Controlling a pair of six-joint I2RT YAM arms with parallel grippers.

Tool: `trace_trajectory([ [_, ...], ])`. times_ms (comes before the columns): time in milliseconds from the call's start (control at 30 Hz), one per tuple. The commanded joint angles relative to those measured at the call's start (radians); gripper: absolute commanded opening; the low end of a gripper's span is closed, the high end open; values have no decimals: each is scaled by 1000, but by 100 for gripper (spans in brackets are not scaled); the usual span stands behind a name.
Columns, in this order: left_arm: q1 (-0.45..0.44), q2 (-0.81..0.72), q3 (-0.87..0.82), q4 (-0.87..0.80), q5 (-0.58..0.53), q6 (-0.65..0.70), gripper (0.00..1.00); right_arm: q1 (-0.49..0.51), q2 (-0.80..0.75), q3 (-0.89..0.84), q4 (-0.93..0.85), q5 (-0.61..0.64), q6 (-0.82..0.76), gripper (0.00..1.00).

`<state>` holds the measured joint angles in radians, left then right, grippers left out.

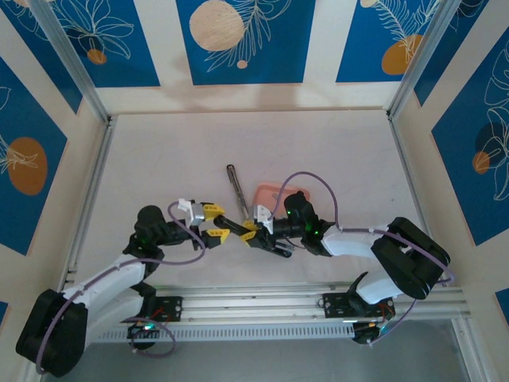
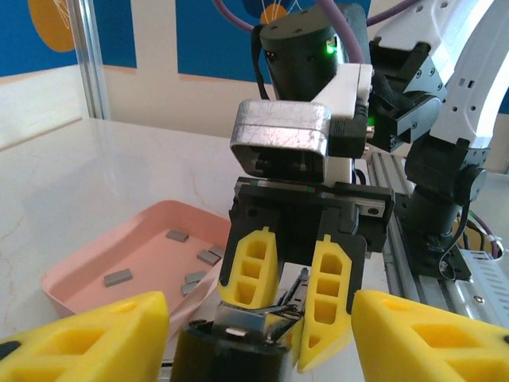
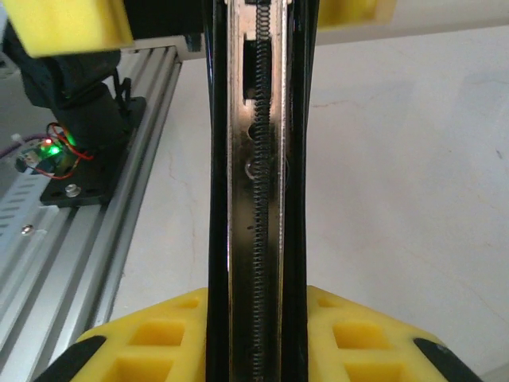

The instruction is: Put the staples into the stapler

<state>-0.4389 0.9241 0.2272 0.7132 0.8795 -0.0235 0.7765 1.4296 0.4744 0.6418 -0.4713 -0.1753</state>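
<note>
while in right fingers, stapler open

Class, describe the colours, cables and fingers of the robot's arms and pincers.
Both arms, left arm and right arm, are white with black joints, trailed by purple cables. The left pincer and right pincer have yellow, hollow-celled fingers on black bodies.

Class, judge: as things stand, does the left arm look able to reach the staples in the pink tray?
Probably not directly: the right gripper, shut on the stapler, stands between the left gripper and the staples.
</note>
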Motion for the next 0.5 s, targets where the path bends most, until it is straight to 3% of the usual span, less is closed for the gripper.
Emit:
trace_trajectory([
  [0, -16, -2, 35, -45, 36, 66, 58, -5, -19, 0, 73, -86, -21, 15],
  [167, -27, 7, 38, -61, 36, 84, 50, -5, -14, 6, 72, -93, -26, 15],
  [400, -39, -14, 49, -118, 35, 120, 25, -3, -8, 24, 35, -83, -26, 16],
  [467, -42, -32, 55, -151, 21, 135, 23, 0, -11, 24, 32, -72, -17, 18],
])
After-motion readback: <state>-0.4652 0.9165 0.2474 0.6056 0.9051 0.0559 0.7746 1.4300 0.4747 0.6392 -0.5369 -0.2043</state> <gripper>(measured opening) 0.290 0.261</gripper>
